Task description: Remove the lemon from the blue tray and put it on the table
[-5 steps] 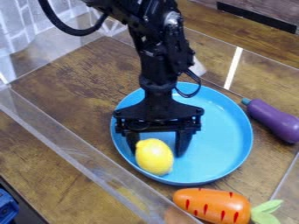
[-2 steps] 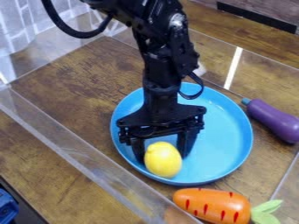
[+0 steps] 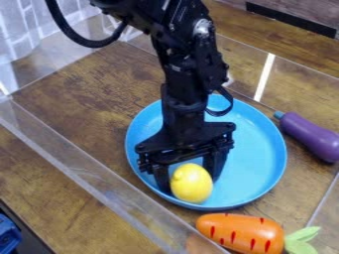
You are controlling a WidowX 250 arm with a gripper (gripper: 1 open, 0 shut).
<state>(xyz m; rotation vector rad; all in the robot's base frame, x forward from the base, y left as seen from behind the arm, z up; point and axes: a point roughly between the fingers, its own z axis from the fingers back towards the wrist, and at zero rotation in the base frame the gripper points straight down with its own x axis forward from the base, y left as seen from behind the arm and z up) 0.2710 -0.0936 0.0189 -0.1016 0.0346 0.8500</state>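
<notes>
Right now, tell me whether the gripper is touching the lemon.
Cannot tell. The camera view shows the open gripper straddling the lemon on the blue tray, but no plain contact or gap.

A purple eggplant lies at the right edge. An orange carrot with a green top lies near, at the bottom right. Clear acrylic walls border the scene.

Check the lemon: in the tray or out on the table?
In. The lemon lies inside the blue tray, near its front rim, between the fingers of the open claw, not lifted.
</notes>
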